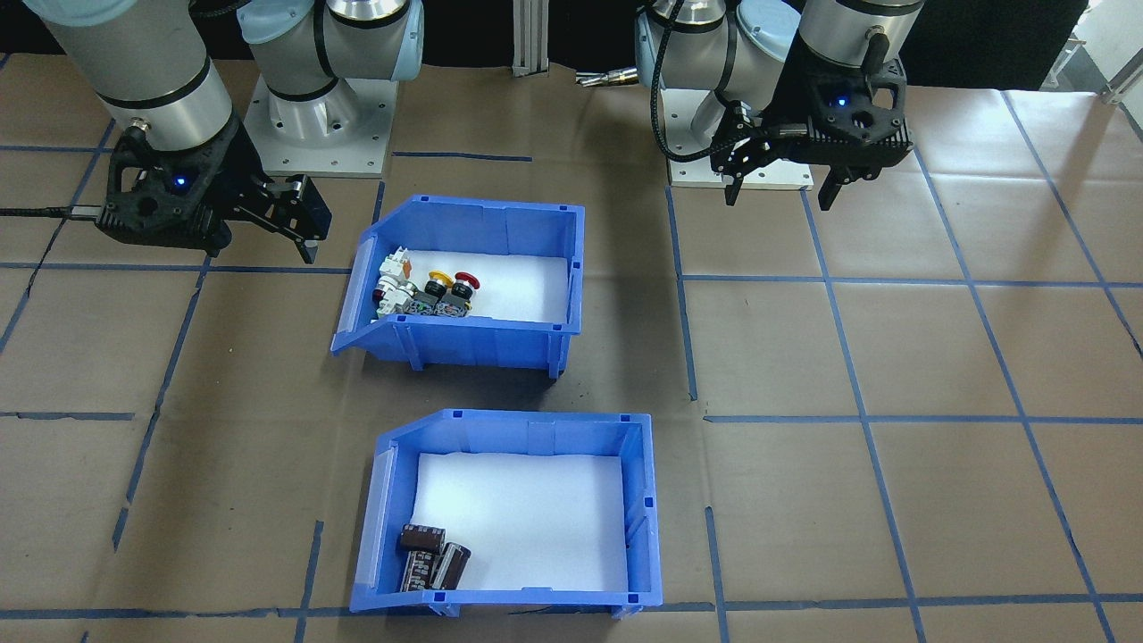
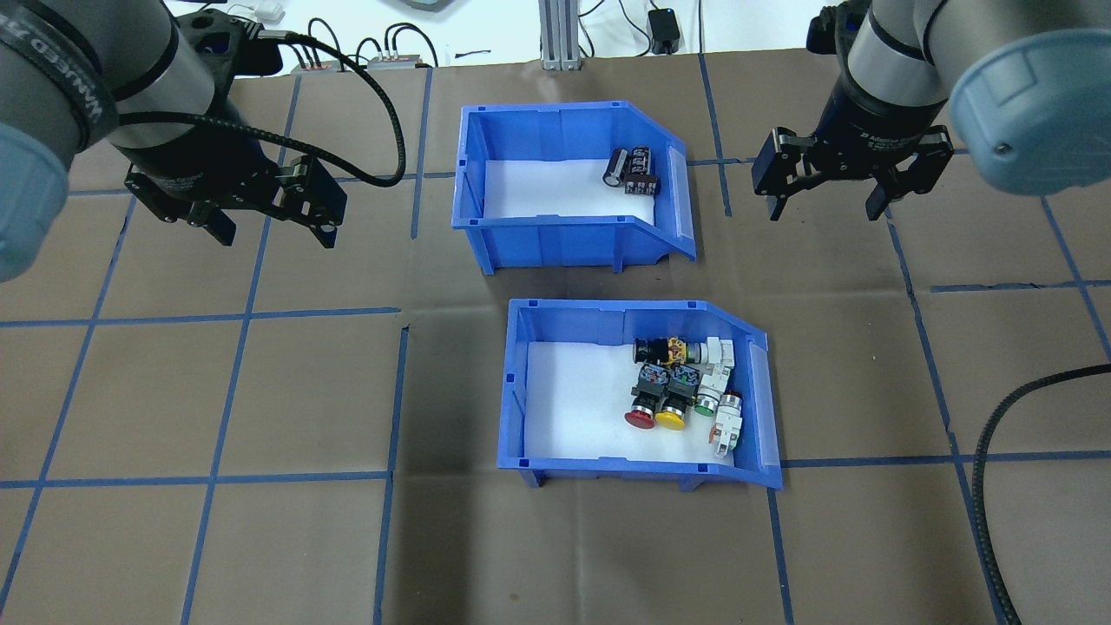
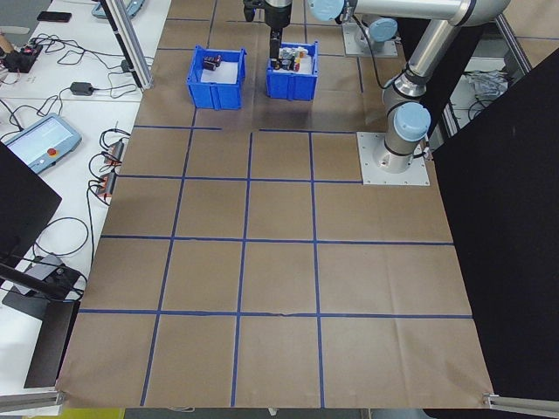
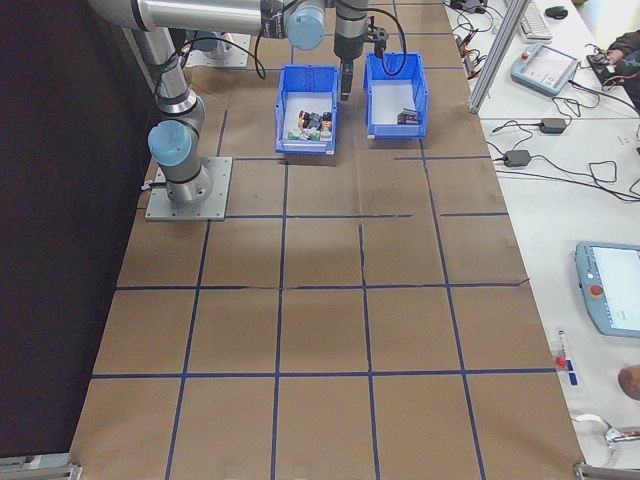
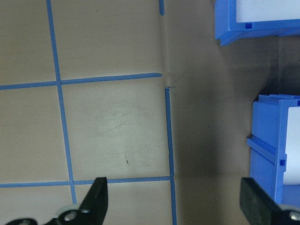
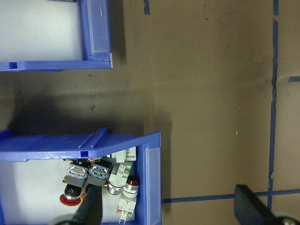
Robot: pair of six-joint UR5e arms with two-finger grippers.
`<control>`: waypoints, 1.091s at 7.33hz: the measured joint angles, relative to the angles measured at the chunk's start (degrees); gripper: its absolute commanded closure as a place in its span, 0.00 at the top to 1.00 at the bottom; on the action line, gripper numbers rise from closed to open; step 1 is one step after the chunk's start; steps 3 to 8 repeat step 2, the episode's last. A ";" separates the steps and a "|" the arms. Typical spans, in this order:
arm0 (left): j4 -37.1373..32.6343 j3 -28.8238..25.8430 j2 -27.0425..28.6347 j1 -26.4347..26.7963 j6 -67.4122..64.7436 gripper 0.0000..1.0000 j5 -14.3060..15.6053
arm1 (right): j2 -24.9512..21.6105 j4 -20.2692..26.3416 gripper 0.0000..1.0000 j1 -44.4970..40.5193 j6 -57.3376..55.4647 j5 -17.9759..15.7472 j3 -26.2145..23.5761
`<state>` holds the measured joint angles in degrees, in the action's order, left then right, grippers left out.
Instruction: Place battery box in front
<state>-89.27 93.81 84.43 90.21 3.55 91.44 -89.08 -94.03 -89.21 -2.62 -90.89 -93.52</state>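
Order follows the overhead exterior view, left to right, with the battery box as landmark.

Left tool [image 2: 271, 224]: positioned well to the left of the battery box, above bare tabletop [image 2: 260, 391]. Its fingers are spread wide and hold nothing. White lettering runs around the arm's dark wrist band; it is too distorted to read with confidence.

Battery box [image 2: 555, 239]: a blue bin resting on the tabletop, on the side away from the robot base. It carries a white liner and a few dark brown cells [image 2: 632, 171] clustered in the corner by the sloped-cut end. Print on the cells is too small to read.

Switch bin [image 2: 608, 456]: an identical blue bin just on the robot's side of the battery box, offset slightly rightward, separated by a narrow gap. Its white liner holds push-button switches [image 2: 681, 386] with red, yellow and green caps, grouped at the sloped-cut end.

Right tool [image 2: 835, 204]: positioned to the right of the battery box, clear of its sloped end. Its fingers are spread wide and hold nothing. White wording on the wrist collar is only partly legible.

Both wrist views crop the bins at the frame edges; the cells are all but hidden in both.
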 measured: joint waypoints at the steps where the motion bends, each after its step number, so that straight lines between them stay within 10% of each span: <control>1: -0.02 0.20 -0.03 -0.02 -0.02 1.00 -0.02 | -0.14 -0.01 1.00 0.00 0.04 -0.41 0.00; 8: -0.03 0.35 -0.04 -0.03 -0.03 1.00 -0.03 | -0.17 0.00 1.00 0.00 0.06 -0.59 -0.01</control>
